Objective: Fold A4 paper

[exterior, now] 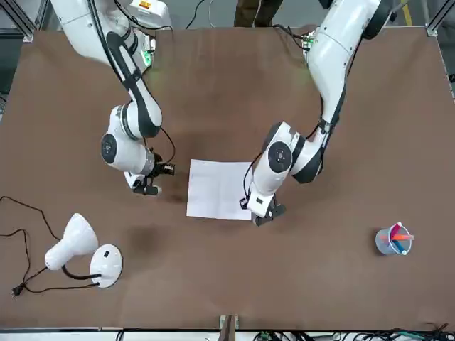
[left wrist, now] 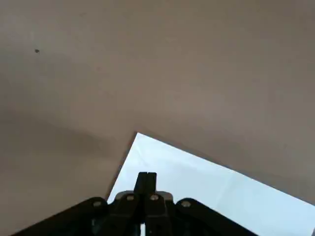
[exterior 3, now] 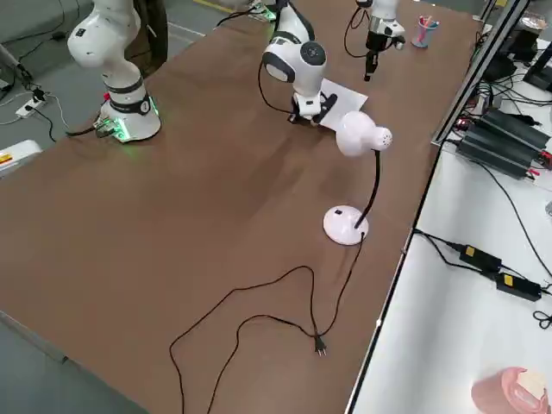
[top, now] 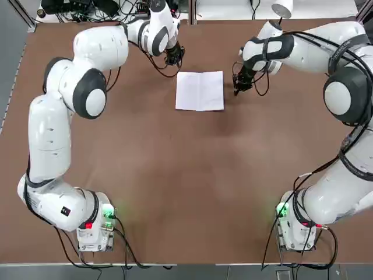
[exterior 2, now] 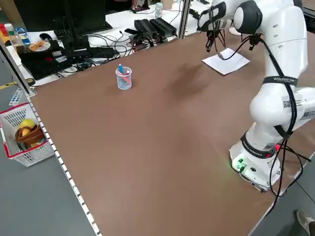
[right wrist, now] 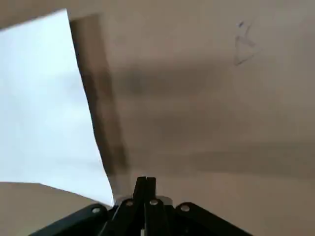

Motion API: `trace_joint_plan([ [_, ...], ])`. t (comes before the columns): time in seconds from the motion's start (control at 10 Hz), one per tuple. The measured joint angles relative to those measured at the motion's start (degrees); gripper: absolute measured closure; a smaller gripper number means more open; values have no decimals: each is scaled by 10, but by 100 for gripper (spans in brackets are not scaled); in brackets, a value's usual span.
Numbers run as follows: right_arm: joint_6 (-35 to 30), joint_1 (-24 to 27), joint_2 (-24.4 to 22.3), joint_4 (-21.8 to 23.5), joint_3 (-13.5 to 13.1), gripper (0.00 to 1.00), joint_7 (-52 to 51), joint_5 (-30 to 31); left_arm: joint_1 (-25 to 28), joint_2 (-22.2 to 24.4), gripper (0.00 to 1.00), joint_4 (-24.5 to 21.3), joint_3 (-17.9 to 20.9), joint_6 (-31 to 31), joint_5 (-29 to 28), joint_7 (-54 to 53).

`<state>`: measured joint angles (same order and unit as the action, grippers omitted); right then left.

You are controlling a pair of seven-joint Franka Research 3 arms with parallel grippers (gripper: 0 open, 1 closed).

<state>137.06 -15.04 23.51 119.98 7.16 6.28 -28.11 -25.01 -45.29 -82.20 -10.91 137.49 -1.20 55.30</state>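
Note:
The A4 paper [top: 200, 90] is a plain white sheet lying flat on the brown table, with a faint centre crease. My left gripper [top: 173, 57] hovers just off the sheet's far left corner, shut and holding nothing. In the left wrist view its fingertips [left wrist: 146, 180] are pressed together above that corner of the paper [left wrist: 211, 191]. My right gripper [top: 238, 87] stands just right of the sheet's right edge, also shut and holding nothing. The right wrist view shows its fingertips [right wrist: 145, 184] together over bare table beside the paper [right wrist: 39, 98].
A white desk lamp [exterior: 78, 245] with a black cord sits at the far right of the table. A clear cup of pens [exterior: 393, 240] stands at the far left. Cables and power supplies lie on the bench beyond the table's far edge.

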Motion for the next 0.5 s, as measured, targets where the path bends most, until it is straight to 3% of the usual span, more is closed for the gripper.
trace_joint_plan([
  [0.5,13,-5,27,8,16,98,0,-28,-32,-40,99,2,36,48,-1,0],
])
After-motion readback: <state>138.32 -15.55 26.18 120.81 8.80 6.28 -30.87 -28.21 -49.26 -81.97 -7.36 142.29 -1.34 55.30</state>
